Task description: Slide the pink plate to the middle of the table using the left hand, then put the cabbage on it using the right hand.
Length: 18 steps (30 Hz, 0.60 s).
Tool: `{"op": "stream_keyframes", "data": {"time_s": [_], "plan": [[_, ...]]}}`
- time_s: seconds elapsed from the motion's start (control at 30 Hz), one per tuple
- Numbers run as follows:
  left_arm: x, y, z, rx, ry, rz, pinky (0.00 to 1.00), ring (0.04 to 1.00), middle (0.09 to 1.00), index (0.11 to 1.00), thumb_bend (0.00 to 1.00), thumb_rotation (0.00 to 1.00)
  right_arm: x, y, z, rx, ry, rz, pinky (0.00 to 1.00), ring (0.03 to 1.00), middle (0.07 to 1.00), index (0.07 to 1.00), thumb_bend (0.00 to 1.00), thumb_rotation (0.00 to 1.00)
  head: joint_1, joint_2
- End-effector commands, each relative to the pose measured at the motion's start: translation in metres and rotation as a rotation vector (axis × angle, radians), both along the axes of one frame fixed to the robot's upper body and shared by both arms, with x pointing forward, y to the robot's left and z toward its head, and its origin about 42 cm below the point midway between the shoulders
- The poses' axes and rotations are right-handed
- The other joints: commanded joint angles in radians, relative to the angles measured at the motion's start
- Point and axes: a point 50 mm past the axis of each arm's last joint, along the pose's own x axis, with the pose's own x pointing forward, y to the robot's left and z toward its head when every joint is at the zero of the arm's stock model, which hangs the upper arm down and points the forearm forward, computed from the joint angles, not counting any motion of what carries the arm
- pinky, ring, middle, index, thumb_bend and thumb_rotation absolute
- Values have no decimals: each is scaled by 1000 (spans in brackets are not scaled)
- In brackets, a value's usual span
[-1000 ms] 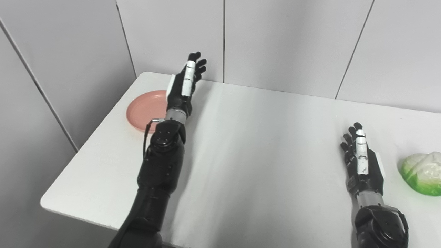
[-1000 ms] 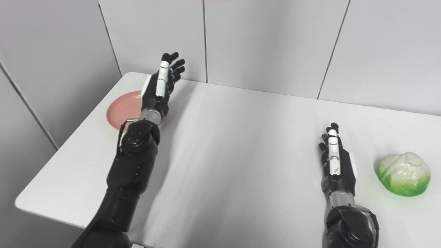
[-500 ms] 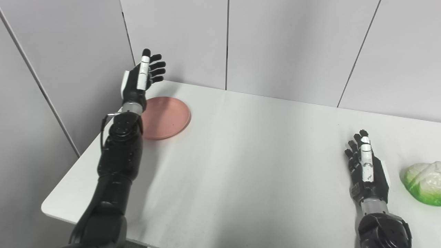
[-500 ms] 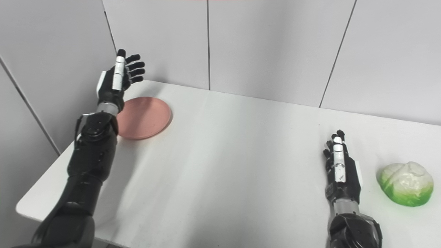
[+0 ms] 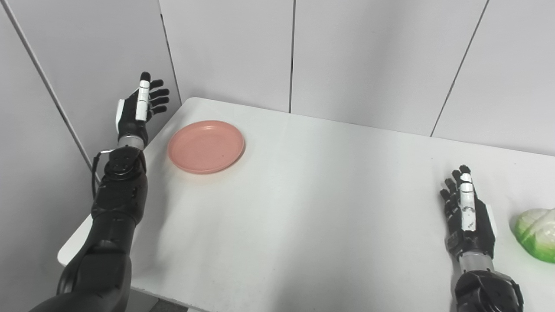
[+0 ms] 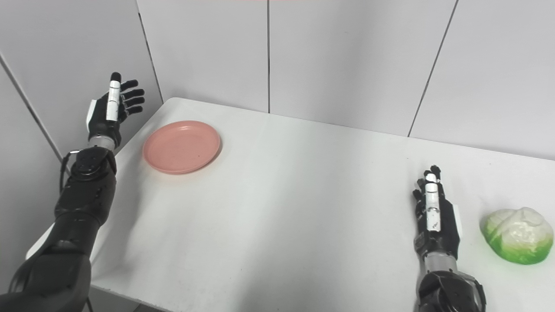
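Note:
The pink plate (image 5: 206, 146) lies flat near the table's far left corner; it also shows in the right eye view (image 6: 181, 146). My left hand (image 5: 138, 112) is open and empty, raised left of the plate, out past the table's left edge, apart from it. The green and white cabbage (image 6: 517, 235) sits at the table's right side, cut by the frame edge in the left eye view (image 5: 537, 235). My right hand (image 6: 435, 220) is open and empty, standing edge-up on the table left of the cabbage, not touching it.
The white table (image 5: 312, 203) stands in a corner of grey wall panels (image 5: 368, 56). The left wall runs close along the table's left edge, behind my left arm.
My left hand has swung left, from over the plate's right side to beyond the table's left edge, uncovering the plate. The camera has shifted a little. The right hand and cabbage have stayed put.

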Motion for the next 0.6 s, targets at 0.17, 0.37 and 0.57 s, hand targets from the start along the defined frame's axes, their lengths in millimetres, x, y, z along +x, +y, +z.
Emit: {"op": "stream_keyframes", "data": {"time_s": [0.17,0.37,0.57], "plan": [[-2,22,14,48,-53,19,763,763,741,743,831,1000,-4,-5,0,-37,-26,-12,1000,1000,1000,1000,650,892,9,5],[-5,20,-1,26,-31,30,811,808,783,778,813,1000,-5,-6,0,-39,-25,-16,1000,1000,1000,1000,657,901,12,8],[-5,11,-14,-29,-35,22,846,823,806,795,821,1000,-6,-5,1,-35,-20,-10,1000,1000,1000,1000,647,893,2,11]]}}
